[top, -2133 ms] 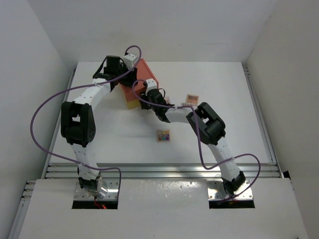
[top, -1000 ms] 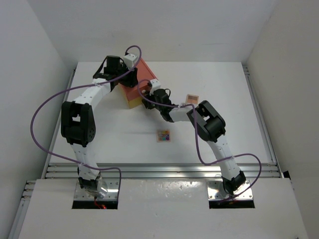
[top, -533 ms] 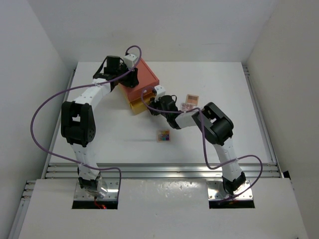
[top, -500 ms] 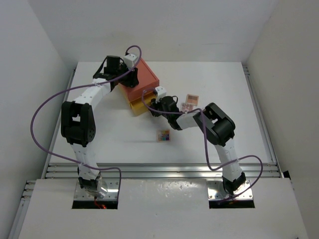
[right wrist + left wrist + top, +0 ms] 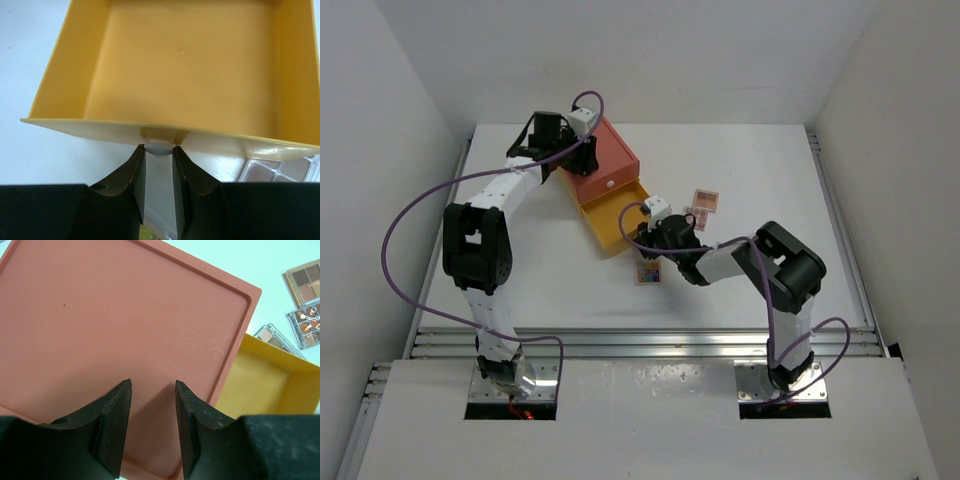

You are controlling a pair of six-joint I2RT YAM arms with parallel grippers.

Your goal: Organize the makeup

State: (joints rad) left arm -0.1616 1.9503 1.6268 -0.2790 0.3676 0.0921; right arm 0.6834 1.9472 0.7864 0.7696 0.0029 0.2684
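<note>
An orange box [image 5: 605, 158] stands at the back left, its yellow drawer [image 5: 612, 218] pulled out and empty inside [image 5: 185, 60]. My right gripper [image 5: 646, 231] is shut on the drawer's small white knob [image 5: 159, 148]. My left gripper [image 5: 576, 154] is open over the box's top [image 5: 115, 320], nothing between its fingers. Four eyeshadow palettes lie on the table: a brown one [image 5: 706, 199], a pink one [image 5: 688, 213] and a small clear-cased one next to the drawer, and a mixed-colour one [image 5: 648, 273] nearer the arms. Brushes and pencil sticks are out of view.
The white table [image 5: 520, 260] is bounded by a metal rail [image 5: 640, 340] at its near edge and by walls on three sides. In the left wrist view the palettes [image 5: 306, 320] lie just beyond the drawer's far corner [image 5: 270, 375].
My right gripper has drawn back toward the near right with the knob in it, and the yellow drawer has slid out of the orange box. The left gripper has stayed on the box.
</note>
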